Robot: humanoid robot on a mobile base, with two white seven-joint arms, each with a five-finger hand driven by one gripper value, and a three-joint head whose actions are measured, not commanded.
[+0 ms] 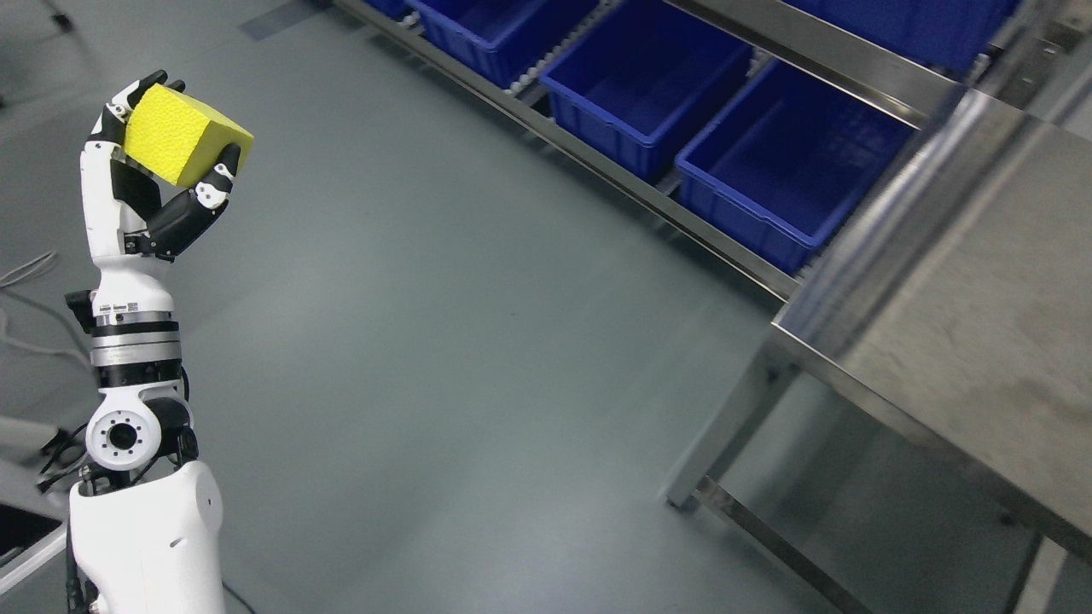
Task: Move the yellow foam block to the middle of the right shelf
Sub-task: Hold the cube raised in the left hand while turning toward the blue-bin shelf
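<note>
A yellow foam block (183,135) is held up high at the left of the head view. My left hand (158,162) is shut on it, thumb on its right side and fingers behind its left and top edge. The left arm rises from the lower left corner, over the bare grey floor. The shelf (597,158) with blue bins runs diagonally across the upper right, well away from the block. The right hand is out of view.
Several open blue bins (648,81) sit in a row on the low shelf rollers. A steel table (981,315) fills the right side, its leg (725,426) reaching the floor. Cables (26,273) lie at the left edge.
</note>
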